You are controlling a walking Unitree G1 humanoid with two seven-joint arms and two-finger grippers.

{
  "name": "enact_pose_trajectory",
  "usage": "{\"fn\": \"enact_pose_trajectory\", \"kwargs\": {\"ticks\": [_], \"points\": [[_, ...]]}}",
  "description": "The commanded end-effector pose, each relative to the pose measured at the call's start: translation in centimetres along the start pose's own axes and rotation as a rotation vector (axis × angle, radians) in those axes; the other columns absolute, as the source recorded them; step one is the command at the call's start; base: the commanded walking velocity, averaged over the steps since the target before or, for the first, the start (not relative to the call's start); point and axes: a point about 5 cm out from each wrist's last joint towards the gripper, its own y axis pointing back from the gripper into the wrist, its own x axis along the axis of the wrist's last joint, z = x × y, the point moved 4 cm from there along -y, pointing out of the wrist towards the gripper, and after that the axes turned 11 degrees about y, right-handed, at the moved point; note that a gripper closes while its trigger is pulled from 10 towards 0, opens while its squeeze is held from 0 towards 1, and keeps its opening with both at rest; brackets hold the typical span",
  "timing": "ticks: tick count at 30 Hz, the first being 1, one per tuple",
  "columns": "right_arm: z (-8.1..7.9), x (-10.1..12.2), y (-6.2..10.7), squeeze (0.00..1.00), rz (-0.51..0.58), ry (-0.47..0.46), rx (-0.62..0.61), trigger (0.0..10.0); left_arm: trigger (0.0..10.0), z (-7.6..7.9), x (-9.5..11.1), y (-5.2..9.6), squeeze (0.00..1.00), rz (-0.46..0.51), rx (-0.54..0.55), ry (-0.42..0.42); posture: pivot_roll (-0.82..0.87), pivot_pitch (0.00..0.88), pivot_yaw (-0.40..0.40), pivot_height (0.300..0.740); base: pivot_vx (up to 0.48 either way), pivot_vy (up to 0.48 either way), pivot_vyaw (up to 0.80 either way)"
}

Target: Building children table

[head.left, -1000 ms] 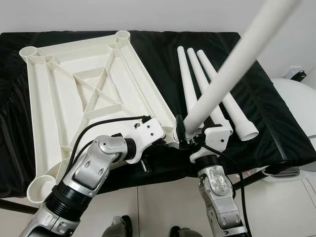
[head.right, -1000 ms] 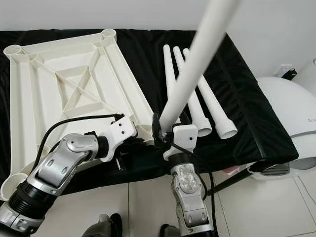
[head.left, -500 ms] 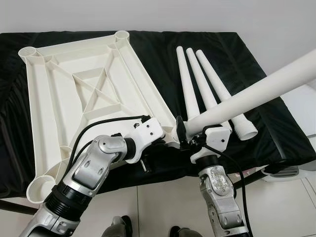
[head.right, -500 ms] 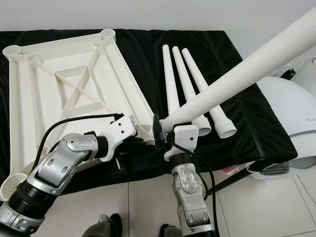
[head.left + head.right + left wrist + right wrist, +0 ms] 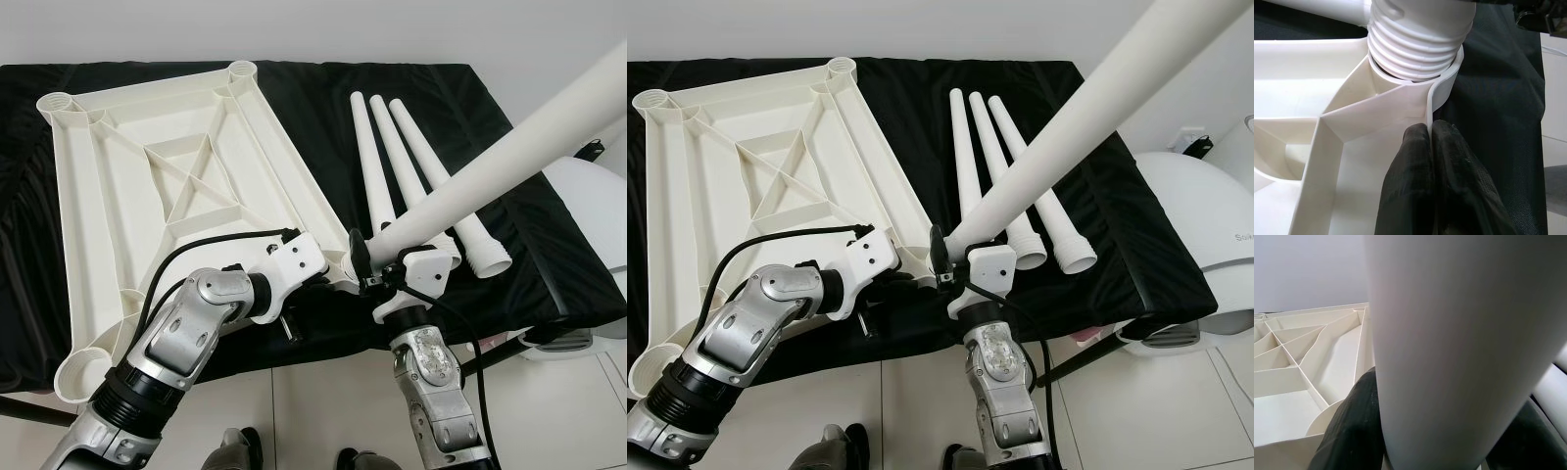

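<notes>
The white table top (image 5: 147,176) lies upside down on a black-covered bench (image 5: 549,264). Three white legs (image 5: 392,166) lie side by side on the cloth to its right. My right gripper (image 5: 370,260) is shut on a fourth leg (image 5: 509,157), which slants up and to the right. In the left wrist view that leg's threaded end (image 5: 1418,39) sits in the corner socket (image 5: 1449,78) of the table top. My left gripper (image 5: 1429,132) is shut on the thin rim wall just below that socket. A black finger (image 5: 1352,431) of the right gripper presses the side of the leg (image 5: 1459,347).
A white rounded appliance (image 5: 588,206) stands on the floor to the right of the bench. A white wall (image 5: 294,29) runs behind the bench. Pale floor tiles (image 5: 313,411) lie under my arms at the bench's front edge.
The held leg's free end swung down to the right, then rose partway back. Its base stayed at the corner socket. The left gripper kept its hold on the rim.
</notes>
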Motion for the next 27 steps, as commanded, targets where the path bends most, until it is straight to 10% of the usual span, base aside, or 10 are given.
{"fn": "enact_pose_trajectory", "kwargs": {"ticks": [1,2,11,12,15,16,25,26,27], "points": [[1.3,-1.7,0.5,0.0,-0.075,0.018,-0.038,0.2,10.0,-0.5,-2.0,0.0,0.0,-0.066,0.05,0.053,-0.01,0.195,-0.009,0.74,0.0,0.0,0.0],[1.4,-1.9,0.4,0.0,-0.084,0.014,-0.037,10.0,10.0,-0.5,-2.0,0.0,0.0,-0.067,0.05,0.044,-0.01,0.195,-0.009,0.74,0.0,0.0,0.0],[1.4,-2.1,-0.1,0.0,-0.091,-0.009,0.011,10.0,10.0,-0.5,-2.0,0.1,0.0,-0.071,0.045,0.025,-0.01,0.2,-0.011,0.74,0.0,0.0,0.0],[1.4,-2.1,-0.2,0.0,-0.088,-0.021,0.026,0.0,10.0,-0.5,-2.1,0.1,0.0,-0.072,0.044,0.023,-0.01,0.201,-0.012,0.74,0.0,0.0,0.0],[1.4,-2.0,-0.3,0.0,-0.084,-0.024,0.037,0.0,10.0,-0.4,-2.1,0.1,0.0,-0.072,0.045,0.023,-0.01,0.201,-0.014,0.74,0.0,0.0,0.0],[1.4,-2.1,-0.4,0.0,-0.088,-0.023,0.045,10.0,10.0,-0.5,-2.1,0.1,0.0,-0.073,0.046,0.022,-0.01,0.201,-0.016,0.74,0.0,0.0,0.0],[1.4,-2.0,-0.9,0.0,-0.088,-0.017,0.075,10.0,10.0,-0.5,-2.1,0.0,0.0,-0.071,0.047,0.019,-0.01,0.196,-0.019,0.74,0.0,0.0,0.0],[1.3,-2.1,-0.8,0.0,-0.09,-0.018,0.078,10.0,10.0,-0.4,-2.1,0.1,1.0,-0.064,0.041,0.024,-0.01,0.196,-0.019,0.74,0.0,0.0,0.0],[1.3,-2.1,-0.8,0.0,-0.09,-0.018,0.078,10.0,10.0,-0.4,-2.1,0.1,1.0,-0.064,0.041,0.024,-0.01,0.196,-0.019,0.74,0.0,0.0,0.0]]}}
